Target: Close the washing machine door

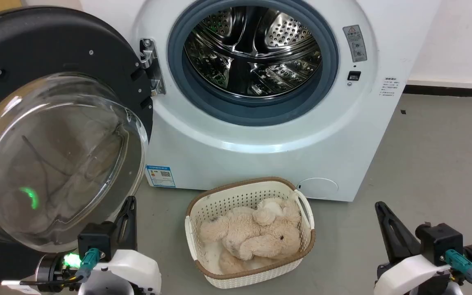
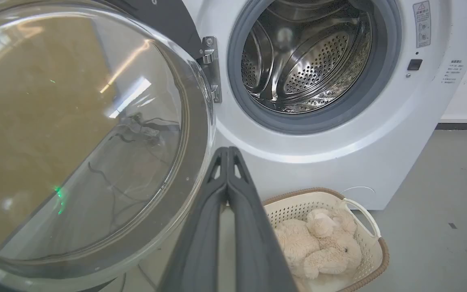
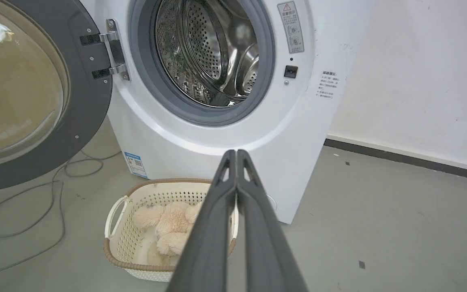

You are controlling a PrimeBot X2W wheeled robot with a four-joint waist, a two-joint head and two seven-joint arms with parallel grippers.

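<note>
My left pincer [image 2: 227, 152], fingers together, empty; just left, the round glossy black glass-centred door [image 2: 87, 134] stands wide open, unclosed.

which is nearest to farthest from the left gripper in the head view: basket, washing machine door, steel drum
1. washing machine door, just left of the left gripper
2. basket, on the floor to its right
3. steel drum, farthest back, inside the washing machine
</note>
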